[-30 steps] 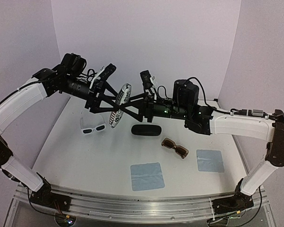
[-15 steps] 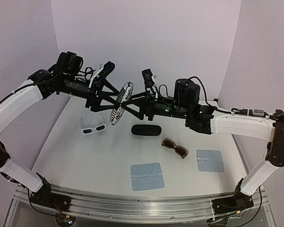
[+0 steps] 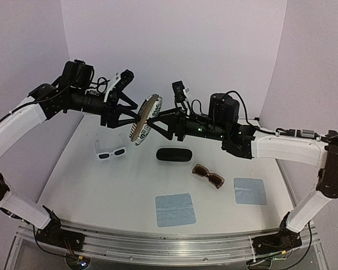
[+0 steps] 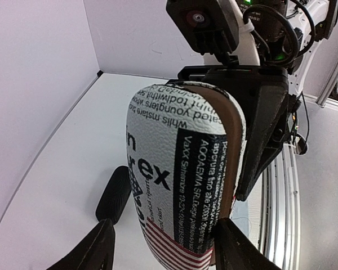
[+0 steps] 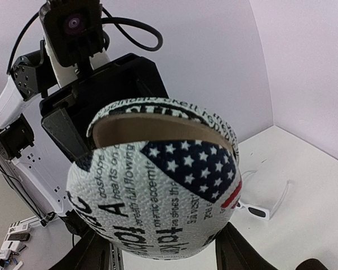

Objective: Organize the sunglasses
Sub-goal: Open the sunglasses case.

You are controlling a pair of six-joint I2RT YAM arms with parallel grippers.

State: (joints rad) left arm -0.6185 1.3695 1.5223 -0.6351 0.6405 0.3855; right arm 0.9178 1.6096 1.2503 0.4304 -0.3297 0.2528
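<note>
2 pairs lie well apart: white-framed sunglasses (image 3: 111, 152) at the left, chunky brown sunglasses (image 3: 208, 176) right of centre

Cams: overhead plus two wrists.
Top looks down from behind; wrists face each other, close on printed case (image 3: 145, 119) between left gripper (image 4: 166, 250) and right gripper (image 5: 166, 253).
</note>
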